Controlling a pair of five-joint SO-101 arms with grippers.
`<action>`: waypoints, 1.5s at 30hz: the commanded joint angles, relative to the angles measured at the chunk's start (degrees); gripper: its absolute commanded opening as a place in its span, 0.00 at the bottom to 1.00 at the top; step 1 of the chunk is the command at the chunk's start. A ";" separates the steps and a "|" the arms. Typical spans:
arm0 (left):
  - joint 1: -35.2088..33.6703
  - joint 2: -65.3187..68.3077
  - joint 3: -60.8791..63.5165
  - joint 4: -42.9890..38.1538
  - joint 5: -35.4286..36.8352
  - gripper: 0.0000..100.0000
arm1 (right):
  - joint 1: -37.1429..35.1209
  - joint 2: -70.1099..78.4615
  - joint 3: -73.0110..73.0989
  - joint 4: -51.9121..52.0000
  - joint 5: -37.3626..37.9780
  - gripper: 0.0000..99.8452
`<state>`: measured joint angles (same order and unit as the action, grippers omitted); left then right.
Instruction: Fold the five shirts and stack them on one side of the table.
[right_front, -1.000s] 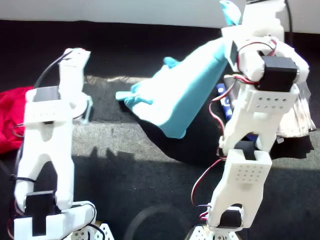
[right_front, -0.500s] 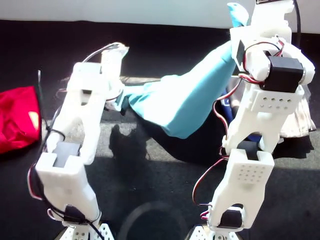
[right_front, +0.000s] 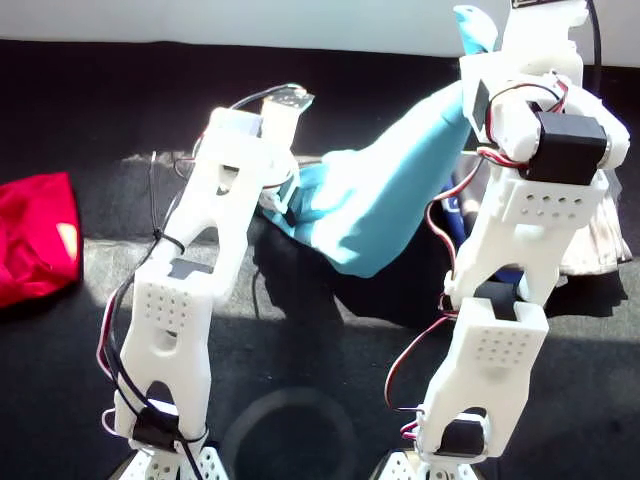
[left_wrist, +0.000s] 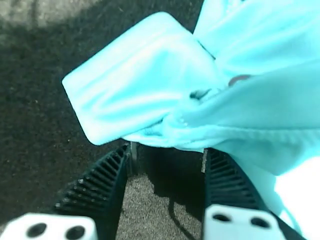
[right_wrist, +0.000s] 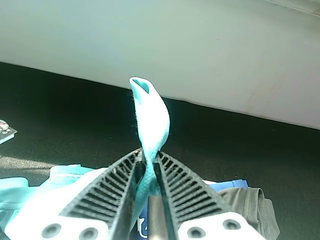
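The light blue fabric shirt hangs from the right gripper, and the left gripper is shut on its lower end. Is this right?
Not quite. The light blue fabric shirt does hang from the right gripper, but the left gripper is open: the left wrist view shows its jaws wide apart near the lower end.

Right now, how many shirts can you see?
5: a red shirt lying far left, a cyan shirt held up by the right tool, and a blue shirt, dark shirt and pale shirt piled by the right arm, partly hidden.
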<state>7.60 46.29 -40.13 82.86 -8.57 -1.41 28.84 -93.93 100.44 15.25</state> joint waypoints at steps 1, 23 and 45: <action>0.57 2.33 -7.25 -0.62 0.18 0.18 | 0.75 -3.38 -1.98 0.40 0.62 0.01; -12.62 -3.91 -41.71 18.90 -3.52 0.01 | -1.89 0.31 -6.55 -7.87 0.44 0.01; -17.01 -62.02 7.52 18.81 -12.57 0.01 | -9.80 -13.14 -7.43 0.84 0.18 0.01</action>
<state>-9.19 -11.12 -37.93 101.76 -20.70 -12.48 19.96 -94.90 100.35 15.25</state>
